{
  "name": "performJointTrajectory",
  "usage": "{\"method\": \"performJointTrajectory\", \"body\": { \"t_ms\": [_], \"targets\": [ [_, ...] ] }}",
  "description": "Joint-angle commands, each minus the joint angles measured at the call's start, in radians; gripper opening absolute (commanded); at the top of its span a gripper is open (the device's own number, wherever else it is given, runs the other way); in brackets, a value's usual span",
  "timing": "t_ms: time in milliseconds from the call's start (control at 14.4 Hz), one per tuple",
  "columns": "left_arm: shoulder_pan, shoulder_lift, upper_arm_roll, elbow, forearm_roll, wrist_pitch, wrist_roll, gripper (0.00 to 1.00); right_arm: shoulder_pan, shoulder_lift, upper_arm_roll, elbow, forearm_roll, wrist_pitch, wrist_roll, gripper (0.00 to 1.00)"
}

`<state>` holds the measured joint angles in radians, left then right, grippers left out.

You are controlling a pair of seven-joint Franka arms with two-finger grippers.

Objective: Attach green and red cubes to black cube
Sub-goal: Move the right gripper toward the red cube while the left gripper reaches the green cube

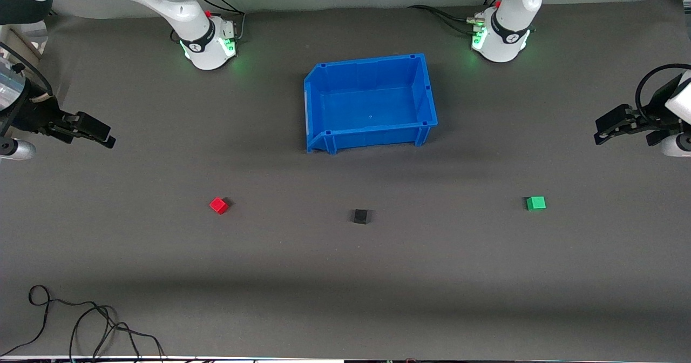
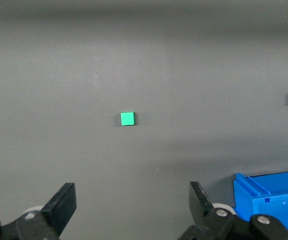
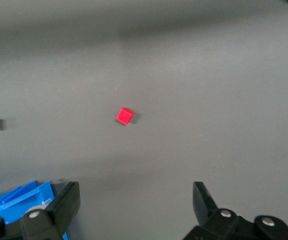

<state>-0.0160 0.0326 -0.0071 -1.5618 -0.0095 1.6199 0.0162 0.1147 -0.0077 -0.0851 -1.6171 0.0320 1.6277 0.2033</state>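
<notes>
Counter (image 1: 345, 298), nearest row: black cube (image 1: 360, 216) mid-row, with red cube (image 1: 218, 205) toward the right arm's end and green cube (image 1: 535, 203) toward the left arm's end, all well apart. Farther: blue bin (image 1: 370, 102), apparently empty. Left gripper (image 1: 604, 130) and right gripper (image 1: 105, 136) wait raised over their own counter ends, jaws spread, holding nothing.

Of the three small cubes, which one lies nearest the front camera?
The black cube, lying between the red cube and the green cube; it sits slightly lower in the front view than both.
</notes>
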Motion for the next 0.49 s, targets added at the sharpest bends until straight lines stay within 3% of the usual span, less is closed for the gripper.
{"method": "performJointTrajectory", "body": {
  "t_ms": [0, 416],
  "targets": [
    [-0.018, -0.026, 0.013, -0.017, 0.020, -0.023, 0.018, 1.00, -0.001, 0.011, -0.001, 0.020, -0.009, -0.020, -0.012, 1.00],
    [-0.018, -0.020, 0.012, -0.007, 0.026, -0.028, -0.002, 1.00, 0.009, 0.028, 0.004, 0.008, -0.009, -0.020, -0.022, 1.00]
  ]
}}
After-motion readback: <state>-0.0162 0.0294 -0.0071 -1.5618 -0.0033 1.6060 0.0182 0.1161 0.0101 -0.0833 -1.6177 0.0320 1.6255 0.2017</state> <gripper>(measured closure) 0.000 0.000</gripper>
